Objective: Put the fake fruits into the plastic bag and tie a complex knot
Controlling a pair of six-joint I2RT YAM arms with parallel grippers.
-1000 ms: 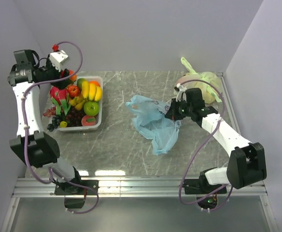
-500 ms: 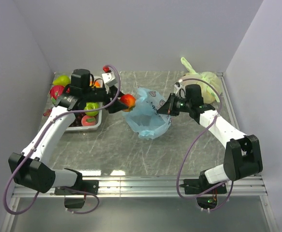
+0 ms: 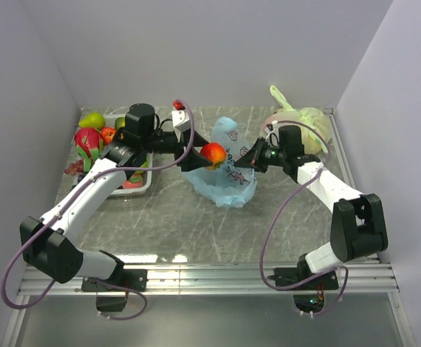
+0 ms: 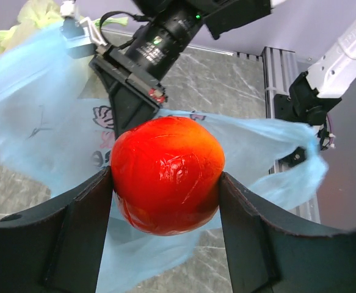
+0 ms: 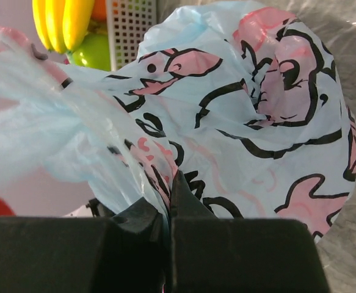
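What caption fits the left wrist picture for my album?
The left pincer holds a glossy red fake fruit in front of the light-blue plastic bag that the right pincer pinches.

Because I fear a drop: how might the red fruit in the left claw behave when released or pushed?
The red fruit looks glossy, so it may slip from the left claw. Being round, it would likely roll on the table. Its wrinkled skin suggests light, hollow plastic.

The right gripper (image 5: 167,213) pinches printed film of the plastic bag (image 5: 245,128). Beyond lie bananas (image 5: 61,23), a green apple (image 5: 92,54) and perhaps a basket (image 5: 132,21).
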